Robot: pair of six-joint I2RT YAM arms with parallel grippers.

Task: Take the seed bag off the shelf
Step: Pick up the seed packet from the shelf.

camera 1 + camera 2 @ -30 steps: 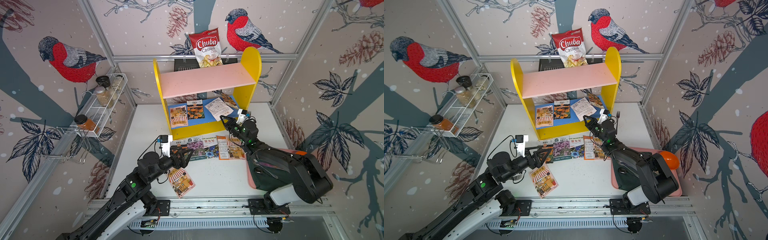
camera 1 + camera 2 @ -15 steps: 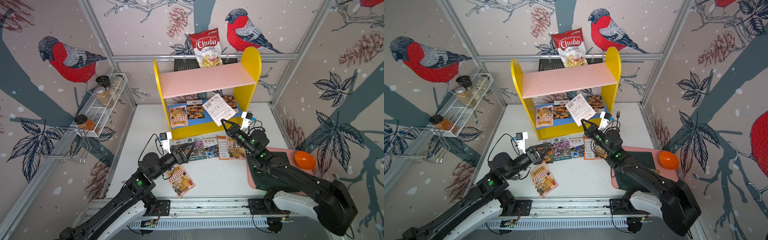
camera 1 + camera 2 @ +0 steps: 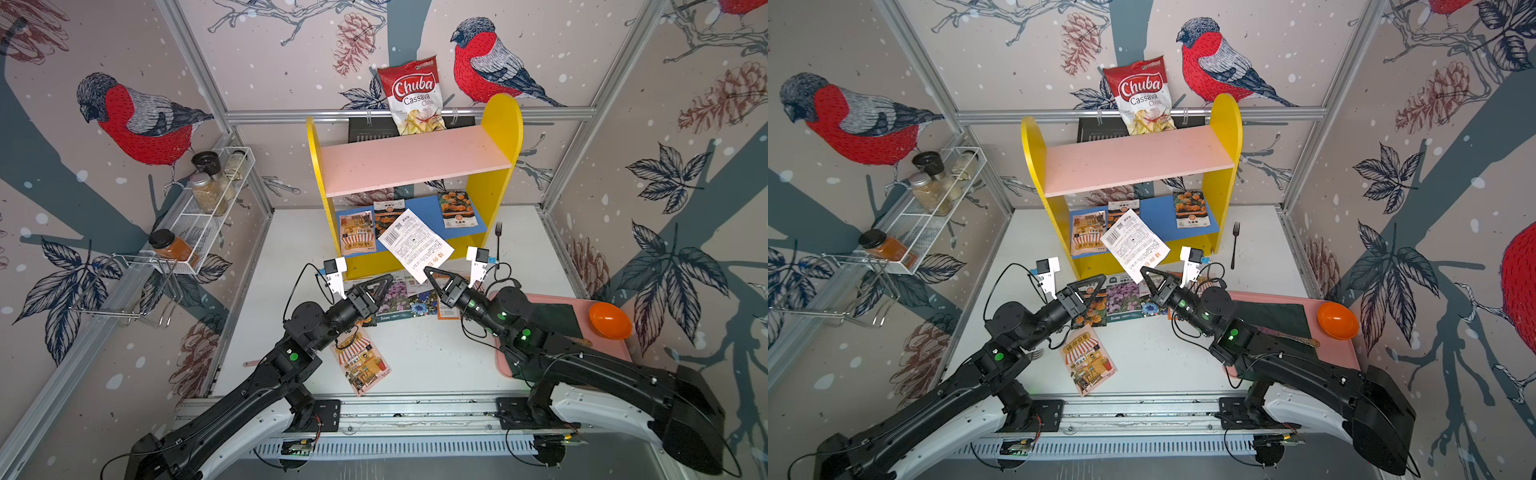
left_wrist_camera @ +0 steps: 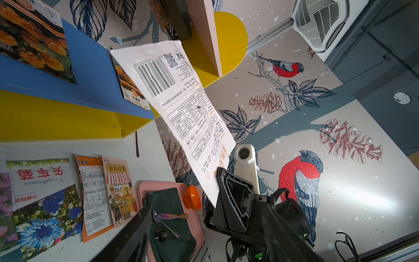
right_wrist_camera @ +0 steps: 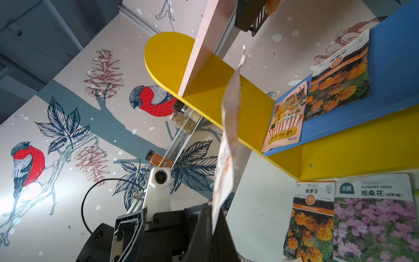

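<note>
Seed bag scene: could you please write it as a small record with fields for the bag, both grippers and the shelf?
held item: white seed bag, barcode side showing
bag position: raised in front of the shelf
right gripper: shut on the bag's lower edge
left gripper: open, holding nothing, above the table packets
blue lower board: three shelf packets lie on it

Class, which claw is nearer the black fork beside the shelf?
Right. The fork lies right of both; the right claw stands between it and the left claw.
</note>
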